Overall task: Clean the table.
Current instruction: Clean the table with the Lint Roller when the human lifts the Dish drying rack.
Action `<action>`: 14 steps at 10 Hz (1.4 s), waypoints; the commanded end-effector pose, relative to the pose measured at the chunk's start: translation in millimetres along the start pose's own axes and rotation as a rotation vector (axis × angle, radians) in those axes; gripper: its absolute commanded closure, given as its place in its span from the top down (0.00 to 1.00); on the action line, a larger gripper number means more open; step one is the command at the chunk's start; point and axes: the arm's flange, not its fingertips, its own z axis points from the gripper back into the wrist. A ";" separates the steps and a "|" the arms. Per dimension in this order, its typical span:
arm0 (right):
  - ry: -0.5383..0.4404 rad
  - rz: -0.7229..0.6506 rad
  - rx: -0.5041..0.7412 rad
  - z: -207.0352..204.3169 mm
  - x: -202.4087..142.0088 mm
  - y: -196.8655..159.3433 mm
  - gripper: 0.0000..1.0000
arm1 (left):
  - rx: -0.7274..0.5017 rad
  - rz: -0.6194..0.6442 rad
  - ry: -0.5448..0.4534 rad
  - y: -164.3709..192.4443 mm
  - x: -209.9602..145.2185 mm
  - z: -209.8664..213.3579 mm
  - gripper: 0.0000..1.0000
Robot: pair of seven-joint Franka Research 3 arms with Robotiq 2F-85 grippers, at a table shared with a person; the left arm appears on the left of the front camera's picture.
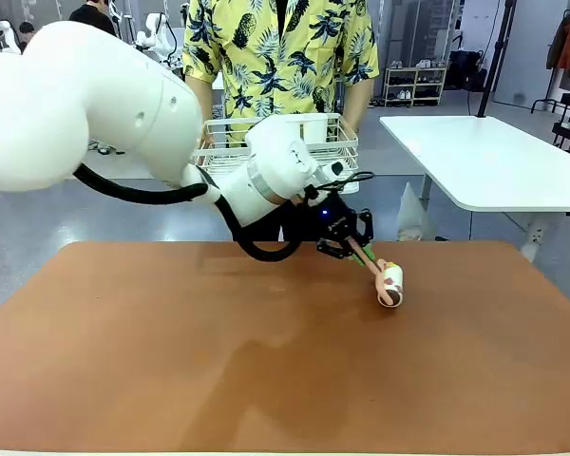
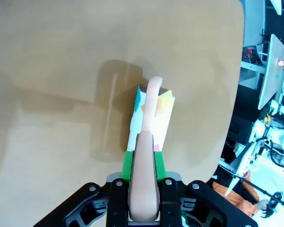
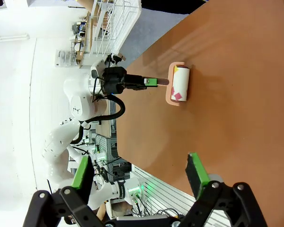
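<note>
Pinching the pink handle [image 2: 144,189] of a lint roller [image 1: 391,283] between its green pads [image 2: 128,165], the left hand [image 1: 359,253] is holding the roll against the worktop [image 1: 218,361], which is lying under and ahead of its fingertips. The roll is sitting just beyond the hand, touching the reddish-brown top. The worktop is looking stiff, smooth and matte, so it is probably not yielding under pressure and is calling for rolling over, not grasping. The roller seems light, with a tacky paper roll, and the slim rigid handle is the sensible place to be gripping it. The right hand [image 3: 138,171] is hanging above the worktop, fingers spread wide, holding nothing.
</note>
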 end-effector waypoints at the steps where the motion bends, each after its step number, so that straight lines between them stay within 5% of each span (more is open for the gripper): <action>1: -0.005 0.018 0.014 1.2 0.5 2.0 1.00 | 0.133 0.048 -0.071 37.2 14.2 -39.5 0.21; 5: -0.005 0.018 0.014 1.2 0.5 2.0 1.00 | 0.121 0.069 -0.155 11.4 4.0 8.2 0.21; 8: -0.005 0.018 0.014 1.2 0.5 2.0 1.00 | 0.108 -0.004 -0.097 -6.6 -16.3 130.8 0.21; 9: -0.005 0.018 0.014 1.2 0.5 2.0 1.00 | 0.159 -0.030 -0.050 12.4 -24.8 173.1 0.21; 11: -0.005 0.018 0.014 1.2 0.5 2.0 1.00 | 0.232 -0.062 -0.155 71.5 -61.3 260.6 0.21; 14: -0.005 0.018 0.014 1.2 0.5 2.0 1.00 | 0.446 -0.063 -0.153 131.7 -128.4 368.3 0.21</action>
